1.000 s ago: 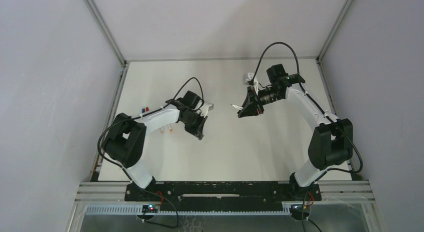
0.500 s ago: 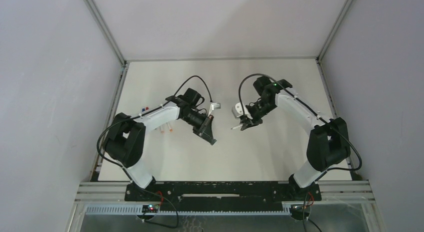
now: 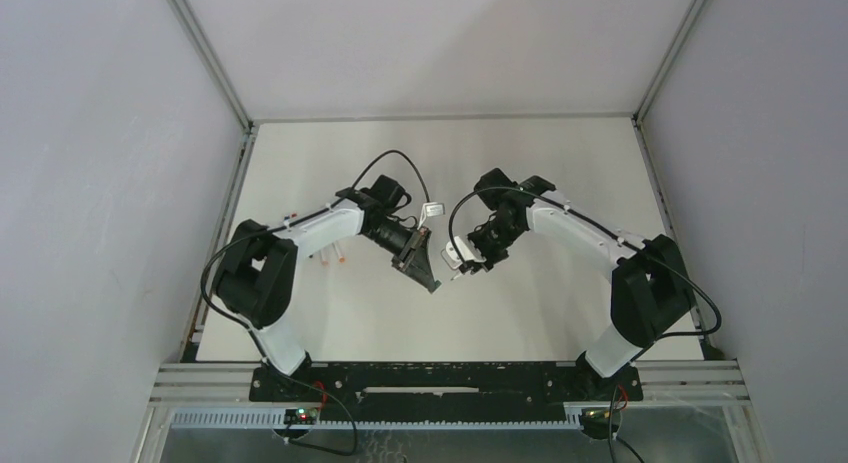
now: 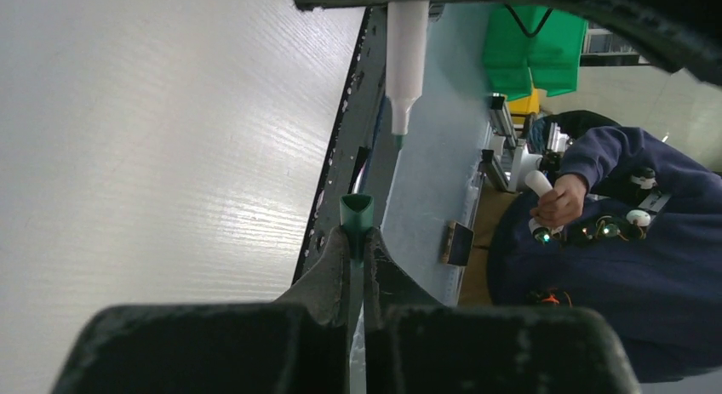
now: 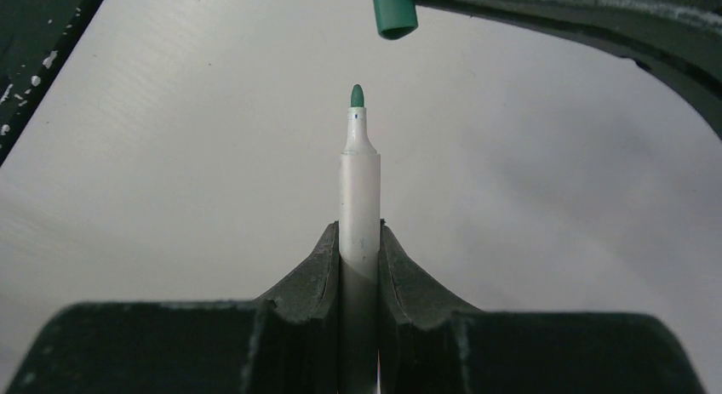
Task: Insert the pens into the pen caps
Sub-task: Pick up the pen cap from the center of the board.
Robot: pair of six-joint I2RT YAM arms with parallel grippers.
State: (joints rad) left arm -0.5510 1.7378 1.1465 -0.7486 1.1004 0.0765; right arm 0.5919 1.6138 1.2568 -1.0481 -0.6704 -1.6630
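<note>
Pinching small green plastic pen cap (image 4: 356,214) tight in fully closed left hand (image 4: 358,241). Clamping thin white-barrelled marker pen with green tip (image 5: 359,190) by the barrel in part-closed right hand (image 5: 359,241). Holding both above middle of white tabletop (image 3: 520,313), pointing tip at cap mouth: near, not touching, slightly off-axis.

Showing pale worktop (image 3: 330,323) boxed in by grey panels (image 3: 100,183) and silver corner posts (image 3: 205,53). Noting black rail (image 3: 450,378) running along near edge, slotted cable duct (image 3: 450,423) lying just below. Catching, in left wrist view, person in navy top (image 4: 613,258) beyond worktop edge, gripping white cylinder (image 4: 538,183). Seeing green crate (image 4: 532,41) standing behind person, yellow object (image 4: 525,100) sitting just beneath.
</note>
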